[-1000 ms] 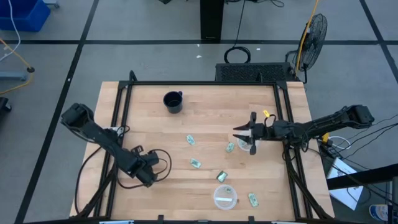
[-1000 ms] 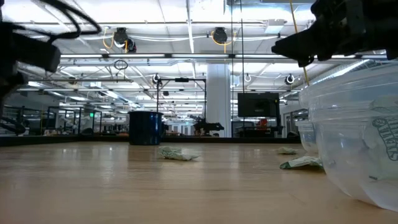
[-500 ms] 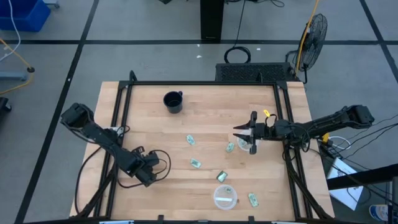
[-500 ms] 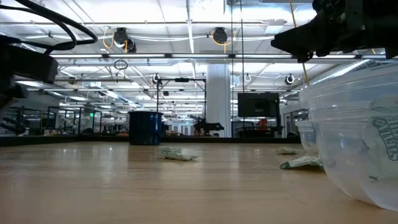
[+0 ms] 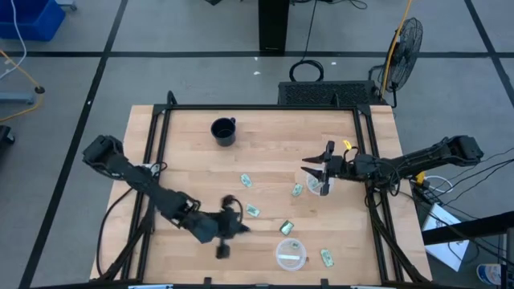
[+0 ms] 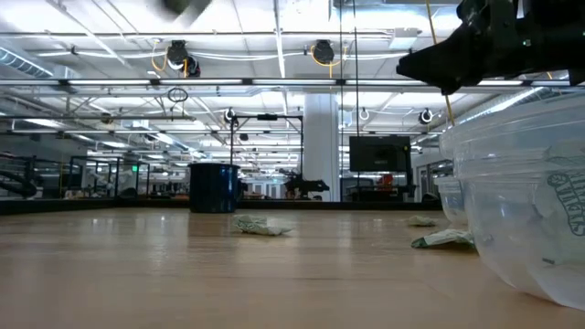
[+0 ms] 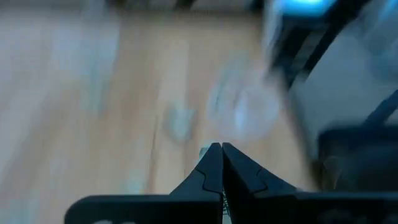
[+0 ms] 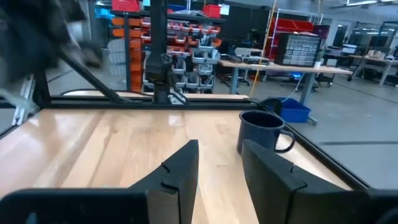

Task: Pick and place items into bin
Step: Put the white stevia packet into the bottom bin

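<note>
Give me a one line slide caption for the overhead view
Left end effector near the clear round plastic bin; right end effector open above scattered pale green packets; black mug behind.

We see a pale, smooth wood-plank surface (image 5: 265,160) with a faint sheen, edged by a matt black metal frame (image 5: 265,107). The small green-and-white packets (image 5: 246,181) have shiny, crinkled wrappers. The round clear plastic bin (image 5: 291,254) looks glossy, and the dark blue mug (image 8: 261,132) smooth and slightly glossy.

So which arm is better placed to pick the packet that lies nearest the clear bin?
Probably the left. The left gripper, fingers shut, is beside the clear bin and that packet. The right gripper, open, hovers farther off, over another packet.
</note>
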Controlling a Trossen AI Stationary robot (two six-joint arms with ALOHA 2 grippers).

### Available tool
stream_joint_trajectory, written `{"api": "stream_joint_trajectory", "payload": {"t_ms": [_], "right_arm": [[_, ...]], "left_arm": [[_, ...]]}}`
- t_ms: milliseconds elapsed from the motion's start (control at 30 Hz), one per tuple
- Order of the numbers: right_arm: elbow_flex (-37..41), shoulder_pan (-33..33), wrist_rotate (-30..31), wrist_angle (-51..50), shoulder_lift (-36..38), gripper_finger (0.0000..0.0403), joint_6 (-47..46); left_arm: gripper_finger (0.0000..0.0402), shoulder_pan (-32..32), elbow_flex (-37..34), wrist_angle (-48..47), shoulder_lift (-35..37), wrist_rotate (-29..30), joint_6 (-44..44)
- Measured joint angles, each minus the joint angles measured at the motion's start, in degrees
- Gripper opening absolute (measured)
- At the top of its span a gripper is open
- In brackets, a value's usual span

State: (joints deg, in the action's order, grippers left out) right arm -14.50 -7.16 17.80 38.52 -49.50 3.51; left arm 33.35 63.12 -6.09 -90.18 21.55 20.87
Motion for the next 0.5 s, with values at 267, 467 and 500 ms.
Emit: {"api": "stream_joint_trajectory", "payload": {"t_ms": [267,467,500], "right_arm": [[0.0,0.0,-0.02,-1.02,0.0,0.0116,-1.15],[0.0,-0.07,-0.04,-0.8,0.0,0.0116,-1.99],[0.0,-0.07,-0.04,-0.93,0.0,0.0116,-2.18]], "left_arm": [[0.0001,-2.62,19.05,9.52,-19.69,-6.43,-27.05],[0.0001,-5.9,26.98,13.77,-30.48,-13.47,-24.86],[0.0001,-6.27,27.63,15.21,-31.73,-14.6,-23.78]]}}
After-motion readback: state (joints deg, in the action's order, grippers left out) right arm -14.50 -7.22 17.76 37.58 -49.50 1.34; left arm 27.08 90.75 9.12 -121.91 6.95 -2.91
